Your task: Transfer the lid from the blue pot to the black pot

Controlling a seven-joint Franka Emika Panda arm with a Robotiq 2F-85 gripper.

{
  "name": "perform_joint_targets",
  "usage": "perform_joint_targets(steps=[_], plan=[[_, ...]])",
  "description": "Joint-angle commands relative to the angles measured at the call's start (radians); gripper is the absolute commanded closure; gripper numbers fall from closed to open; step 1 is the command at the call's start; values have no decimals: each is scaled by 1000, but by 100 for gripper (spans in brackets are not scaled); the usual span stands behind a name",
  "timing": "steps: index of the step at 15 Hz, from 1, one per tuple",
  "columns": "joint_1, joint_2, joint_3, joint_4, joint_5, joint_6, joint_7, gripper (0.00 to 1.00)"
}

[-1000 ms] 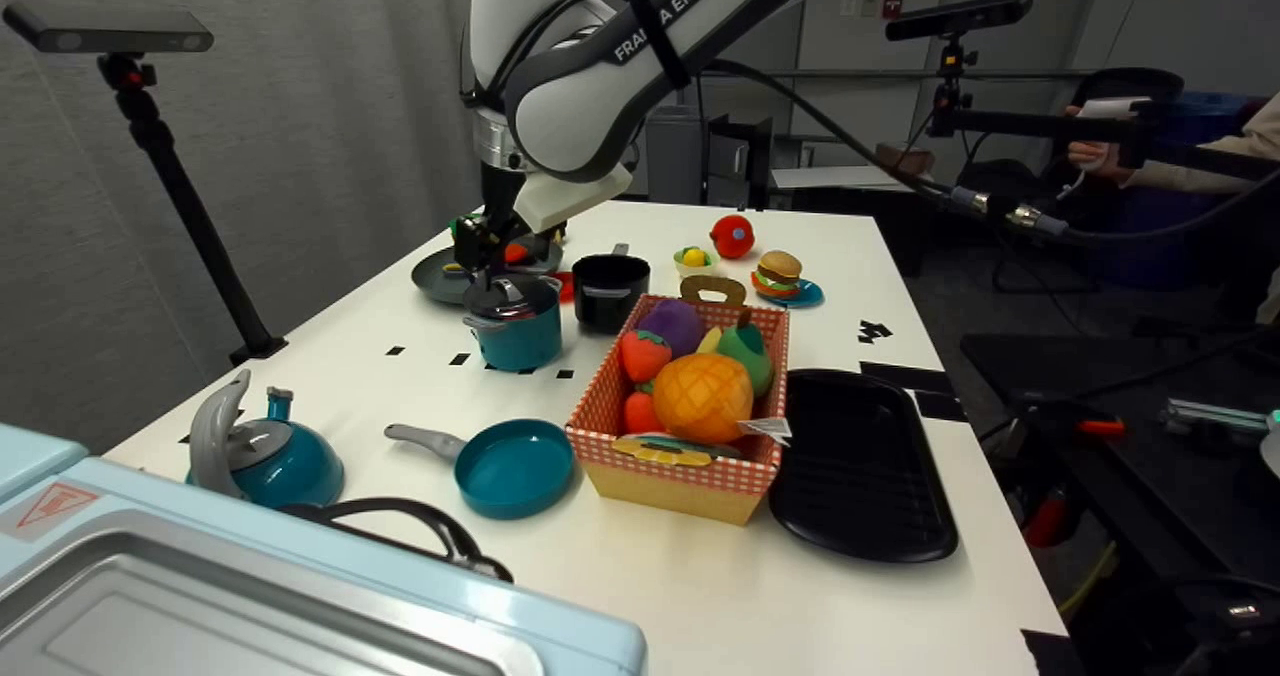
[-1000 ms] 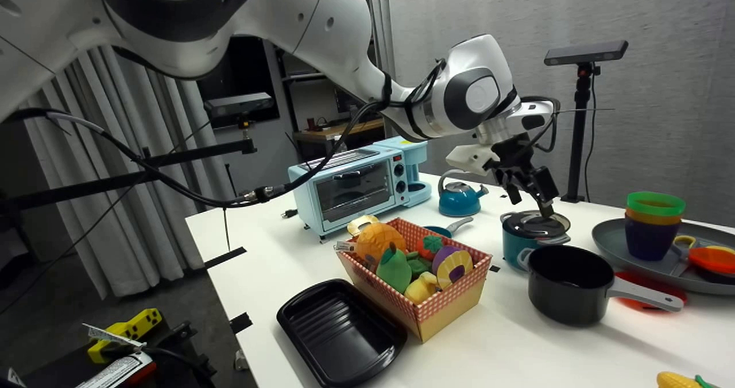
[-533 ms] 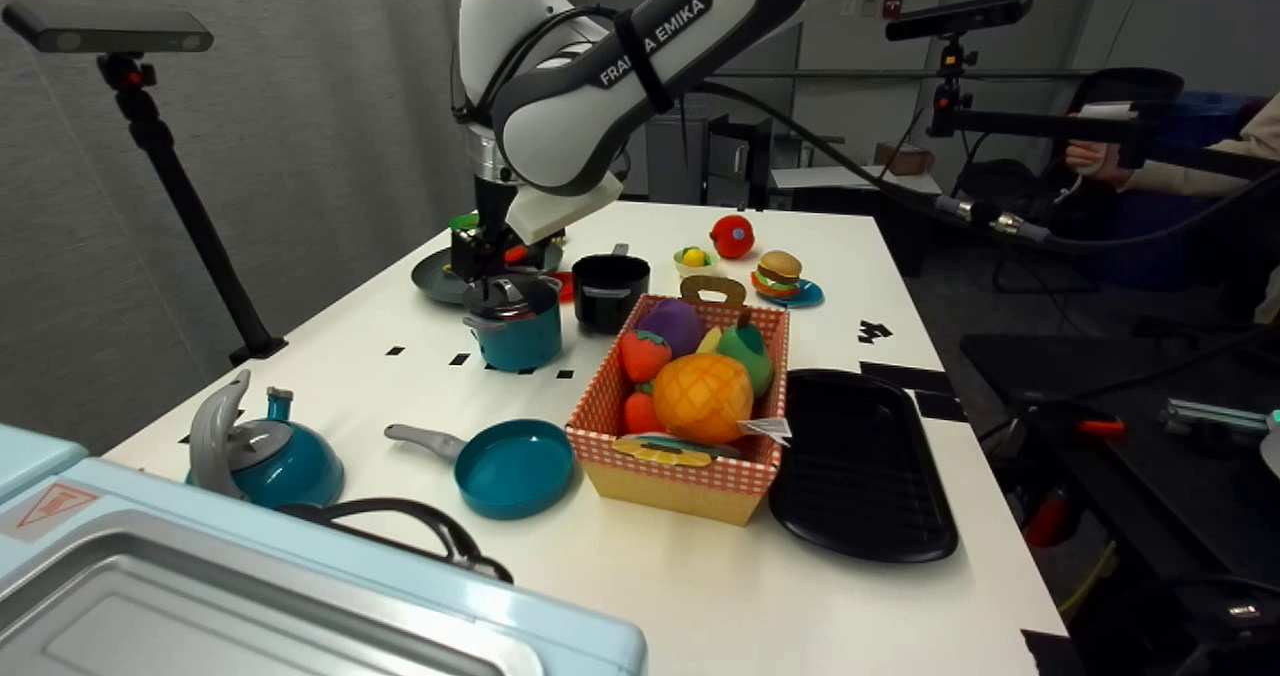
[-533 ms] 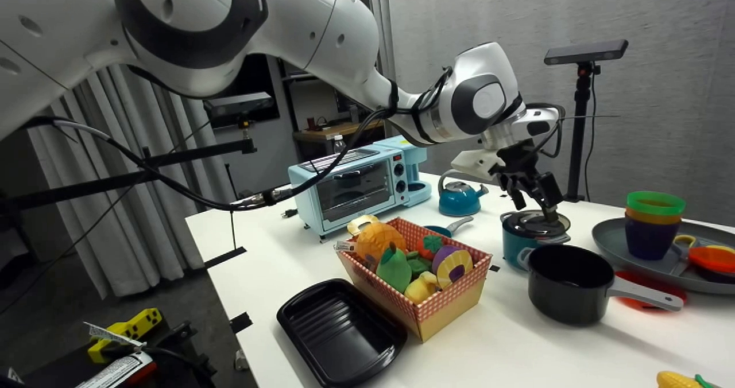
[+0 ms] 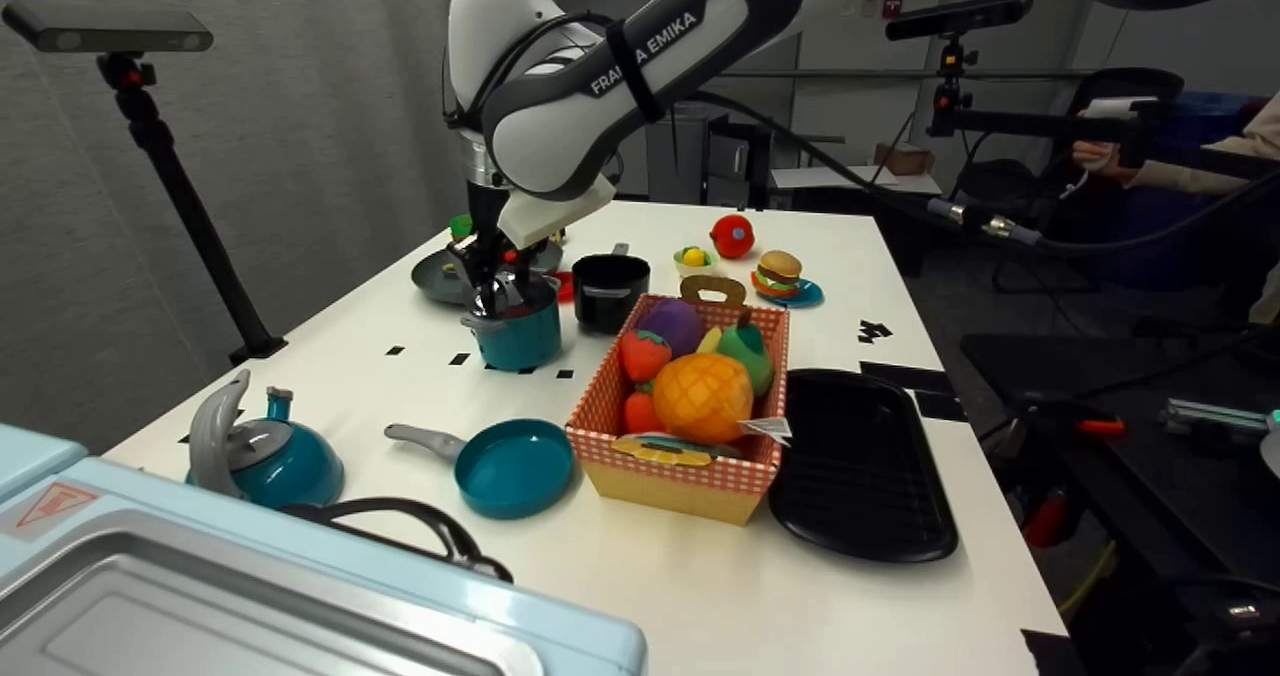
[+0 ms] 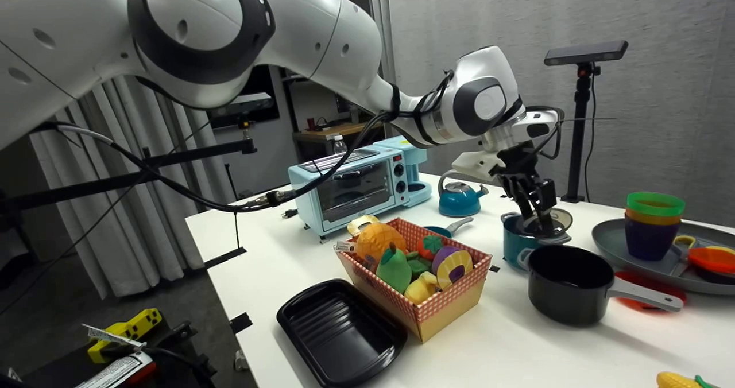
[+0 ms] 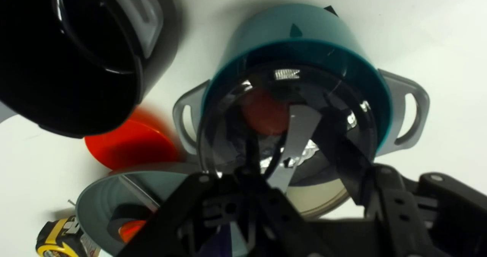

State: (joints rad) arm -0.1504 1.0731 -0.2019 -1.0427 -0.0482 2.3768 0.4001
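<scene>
Lid (image 7: 287, 97) is tilted on blue pot (image 5: 520, 344), near the left edge of the tabletop (image 5: 800, 606) in an exterior view; one side is dipped inside the rim, the opposite side is raised past it. Fingers (image 7: 344, 162) are set either side of the grey handle (image 7: 302, 127); whether it's pinched by the gripper (image 7: 293, 141) can't be told. Probably light, stiff, slick; best taken mid-handle, levelled, then carried to black pot (image 5: 605, 308), farther from that edge.
</scene>
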Motion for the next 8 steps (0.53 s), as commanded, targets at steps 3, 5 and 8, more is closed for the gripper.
perform_joint_targets(steps=[3,5,8], plan=[[-11,20,-5,62,19,-15,-6,92],[-11,-11,1,24,8,0,1,100],[-8,-51,-2,-13,6,7,2,96]])
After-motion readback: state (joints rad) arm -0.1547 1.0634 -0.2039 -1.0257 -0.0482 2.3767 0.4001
